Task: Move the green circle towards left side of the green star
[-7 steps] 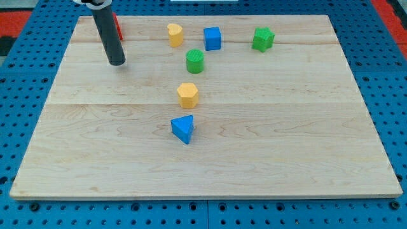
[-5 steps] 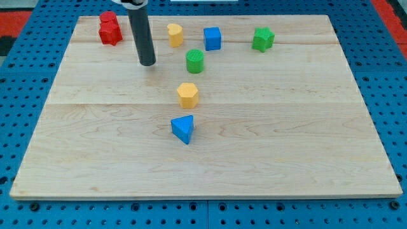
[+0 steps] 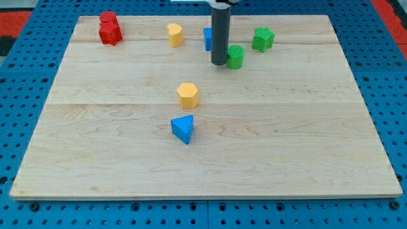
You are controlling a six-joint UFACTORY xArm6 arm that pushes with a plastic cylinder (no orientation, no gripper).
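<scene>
Red block (image 3: pixel 109 28), 2 yellow, 2 blue.

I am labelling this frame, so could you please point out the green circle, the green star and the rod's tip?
green circle (image 3: pixel 236 56), camera view, on its visible right part beside the rod.
green star (image 3: pixel 262 39), camera view, on the middle of its top.
my tip (image 3: pixel 219 63), camera view, at the rod's very lower end, against the circle's left.

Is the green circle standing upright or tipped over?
Upright: the green circle shows its flat round top, with my tip against its left side.
</scene>
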